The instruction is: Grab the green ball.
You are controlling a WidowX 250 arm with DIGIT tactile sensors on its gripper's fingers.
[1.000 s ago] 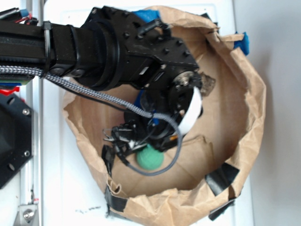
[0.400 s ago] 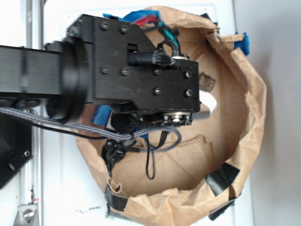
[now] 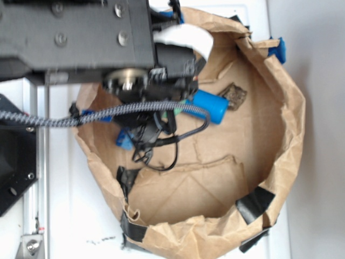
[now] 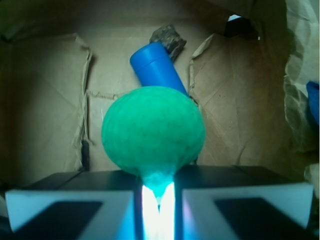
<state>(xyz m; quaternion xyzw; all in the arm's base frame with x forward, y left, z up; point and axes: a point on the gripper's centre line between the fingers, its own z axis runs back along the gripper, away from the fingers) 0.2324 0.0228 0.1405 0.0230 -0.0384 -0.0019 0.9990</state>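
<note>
A: Brown paper bag [image 3: 280, 135], exterior view: does the arm hide the green ball [image 4: 152, 132]?

B: Yes. Wrist view only: gripper [image 4: 157, 197] clamped on it, above the blue bottle [image 4: 157, 67].

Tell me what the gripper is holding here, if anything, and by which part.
The gripper holds the green ball, pinched at its lower edge between the two nearly closed fingers, with most of the ball bulging out beyond them.

matte slightly fuzzy green ball [image 4: 153, 132], smooth blue plastic bottle [image 4: 157, 68], rough brown rock [image 4: 168, 37], crumpled brown paper bag [image 3: 280, 140]
</note>
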